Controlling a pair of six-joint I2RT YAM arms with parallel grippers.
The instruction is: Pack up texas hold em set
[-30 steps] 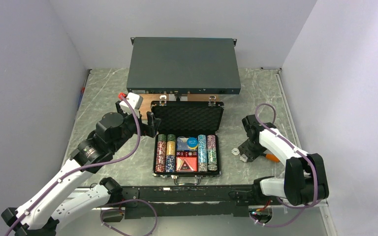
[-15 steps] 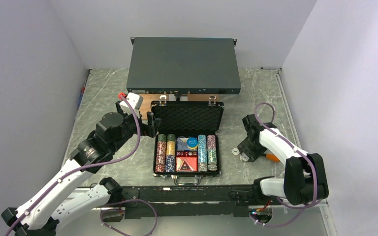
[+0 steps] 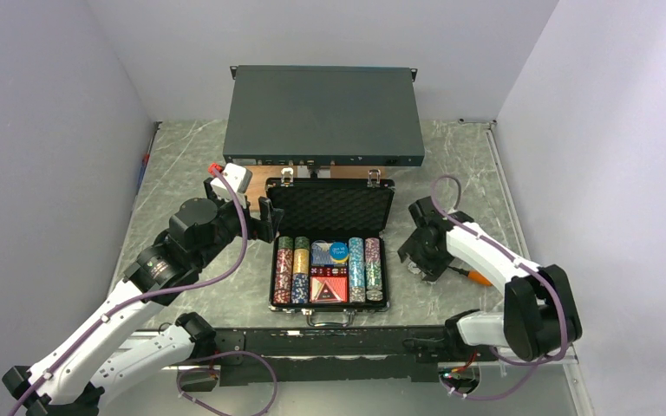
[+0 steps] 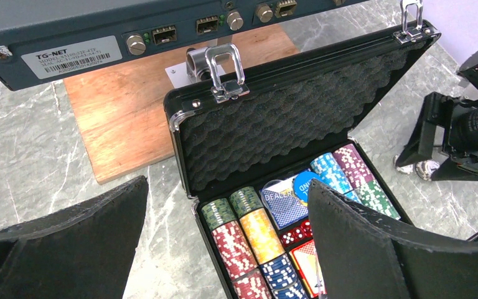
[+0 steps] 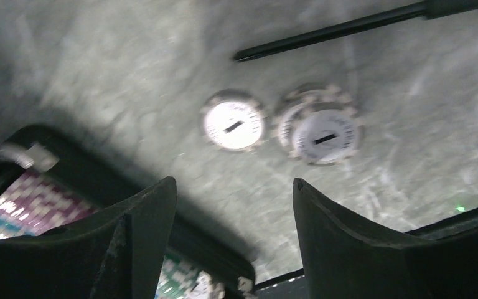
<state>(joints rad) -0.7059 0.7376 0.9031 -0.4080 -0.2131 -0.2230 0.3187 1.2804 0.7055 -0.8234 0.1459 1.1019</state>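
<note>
Black case [image 3: 331, 211] open, egg-crate foam lid upright. L gripper [image 4: 227, 187] spread wide, empty. R gripper [image 5: 233, 187] spread, empty, nr three round white discs [image 5: 233, 123] on marbled table [image 3: 191, 165].

Briefcase [image 3: 332, 208] black, latches [image 4: 225, 75] silver, foam [image 4: 274, 131] dark egg-crate; chip rows [image 4: 260, 232] red, yellow, blue, green, purple, edge-striped; dice [image 4: 299, 233] red; table [image 3: 191, 165] grey-green marbled

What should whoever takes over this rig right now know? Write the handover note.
Left end effector: open, empty, beside the left edge of the briefcase lid.
Right end effector: open, empty, poised by three loose white discs on the table right of the case, near the screwdriver.
Done: chip rows, cards and dice sit in the case.
Left: put the discs in, shut the lid, latch it.
</note>
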